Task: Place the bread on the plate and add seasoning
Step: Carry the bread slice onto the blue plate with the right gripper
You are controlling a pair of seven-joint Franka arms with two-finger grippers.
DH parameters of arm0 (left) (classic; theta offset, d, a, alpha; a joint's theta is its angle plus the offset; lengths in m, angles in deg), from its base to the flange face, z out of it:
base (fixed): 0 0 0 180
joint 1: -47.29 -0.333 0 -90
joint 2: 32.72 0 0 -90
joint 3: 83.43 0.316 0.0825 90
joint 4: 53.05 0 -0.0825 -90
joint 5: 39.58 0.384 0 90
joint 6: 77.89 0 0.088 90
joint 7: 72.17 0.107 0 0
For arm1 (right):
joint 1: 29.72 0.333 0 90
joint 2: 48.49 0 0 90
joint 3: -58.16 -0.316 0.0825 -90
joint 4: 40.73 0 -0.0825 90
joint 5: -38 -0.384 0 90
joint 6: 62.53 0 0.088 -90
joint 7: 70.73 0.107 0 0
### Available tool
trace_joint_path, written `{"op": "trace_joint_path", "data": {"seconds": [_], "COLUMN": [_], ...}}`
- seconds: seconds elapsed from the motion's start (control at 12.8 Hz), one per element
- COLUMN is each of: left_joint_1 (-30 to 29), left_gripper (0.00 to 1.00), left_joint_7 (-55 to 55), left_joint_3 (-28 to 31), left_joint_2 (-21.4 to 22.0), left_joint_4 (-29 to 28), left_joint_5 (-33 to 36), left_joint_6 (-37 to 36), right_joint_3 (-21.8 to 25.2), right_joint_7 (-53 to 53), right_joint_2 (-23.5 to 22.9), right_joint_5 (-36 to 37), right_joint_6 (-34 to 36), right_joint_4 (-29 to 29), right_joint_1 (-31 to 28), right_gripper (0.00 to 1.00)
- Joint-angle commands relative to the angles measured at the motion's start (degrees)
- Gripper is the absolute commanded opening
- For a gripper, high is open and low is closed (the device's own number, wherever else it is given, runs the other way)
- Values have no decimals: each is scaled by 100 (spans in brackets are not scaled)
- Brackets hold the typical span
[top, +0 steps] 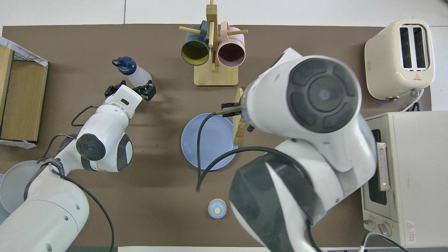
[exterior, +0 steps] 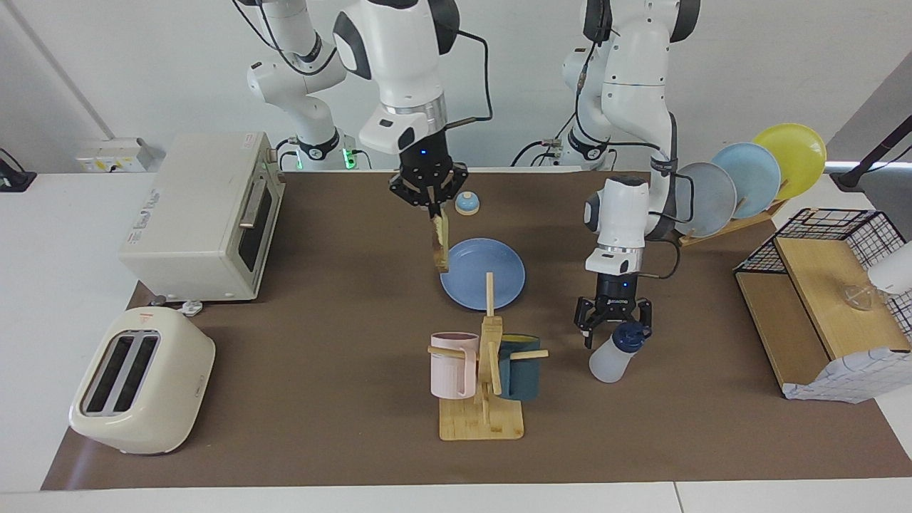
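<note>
The bread (exterior: 440,242) hangs upright from my right gripper (exterior: 432,206), which is shut on its top edge. Its lower edge is well above the rim of the blue plate (exterior: 491,274) toward the right arm's end. In the overhead view the bread (top: 239,126) shows beside the plate (top: 210,140), and the right arm hides most of its gripper. The seasoning bottle (exterior: 614,353) stands on the mat, slightly tilted, toward the left arm's end. My left gripper (exterior: 613,322) is open, its fingers on either side of the bottle (top: 134,71) below cap height (top: 130,91).
A blue-and-tan bell (exterior: 467,204) sits nearer to the robots than the plate. A wooden mug rack (exterior: 484,370) with two mugs stands farther out. Toaster (exterior: 139,381) and oven (exterior: 199,214) are at the right arm's end. Plate rack (exterior: 748,182) and wire basket (exterior: 819,299) are at the left arm's end.
</note>
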Motion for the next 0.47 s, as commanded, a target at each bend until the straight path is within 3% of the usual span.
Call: {"op": "trace_joint_path", "data": {"seconds": [0.0,0.23,0.39], "left_joint_1": [126,135,170], "left_gripper": [100,100,100], "left_joint_7": [-23,-23,12], "left_joint_3": [122,122,130], "left_joint_2": [-152,-319,-381], "left_joint_4": [223,391,408], "left_joint_5": [-170,-373,-346], "left_joint_6": [163,181,207], "right_joint_3": [16,16,16], "right_joint_7": [206,626,786], "right_joint_2": [110,-127,-94], "right_joint_5": [-119,-154,-163], "right_joint_6": [-740,-1803,-2114], "right_joint_4": [-606,-1107,-1493], "right_joint_1": [80,422,545], "right_gripper": [0,0,0]}}
